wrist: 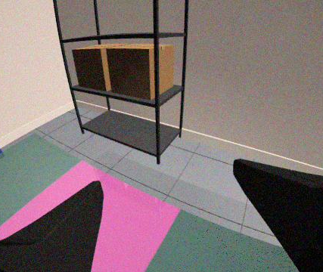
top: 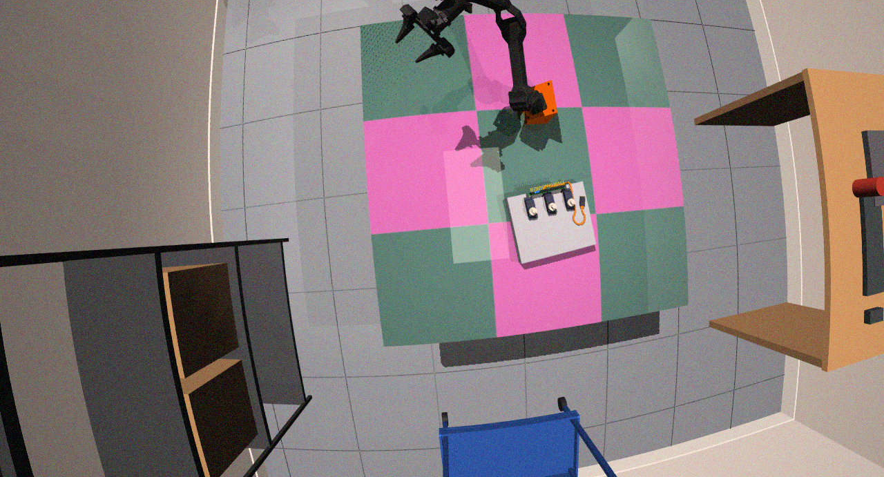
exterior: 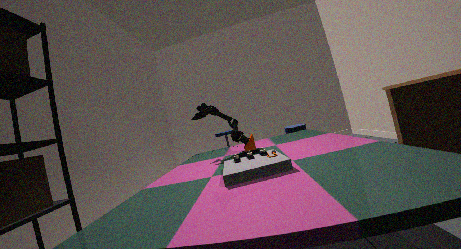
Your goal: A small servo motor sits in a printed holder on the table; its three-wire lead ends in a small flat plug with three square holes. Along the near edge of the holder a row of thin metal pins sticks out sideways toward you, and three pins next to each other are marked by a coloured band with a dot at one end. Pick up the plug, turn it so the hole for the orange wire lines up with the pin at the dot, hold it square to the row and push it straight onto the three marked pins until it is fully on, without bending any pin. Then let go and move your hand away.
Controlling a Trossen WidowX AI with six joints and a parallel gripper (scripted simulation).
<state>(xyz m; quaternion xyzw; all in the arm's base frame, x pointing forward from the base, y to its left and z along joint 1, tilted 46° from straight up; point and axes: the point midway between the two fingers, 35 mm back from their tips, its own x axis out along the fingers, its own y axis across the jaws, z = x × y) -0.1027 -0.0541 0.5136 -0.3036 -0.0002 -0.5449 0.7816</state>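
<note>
My gripper (top: 407, 51) (exterior: 192, 116) (wrist: 170, 177) is open and empty, raised well away from the holder, over the table's far-left part in the top view. The pale holder block (top: 550, 239) (exterior: 258, 170) carries three dark servos with white hubs. An orange lead (top: 578, 221) (exterior: 272, 156) loops on its top beside the right-hand servo (top: 569, 199) (exterior: 263, 151). The small dark plug (top: 582, 200) (exterior: 273, 151) lies at the lead's end. A row of yellow pins (top: 548, 187) runs along the holder's edge facing the arm base. The marked band, dot and plug holes are too small to tell.
The orange arm base (top: 548, 97) (exterior: 250, 143) stands near the pin side of the holder. The table has a green and pink checked top (top: 426, 288) (exterior: 225, 208) (wrist: 123, 227). A black shelf (exterior: 53, 105) (wrist: 157, 128) stands beyond it.
</note>
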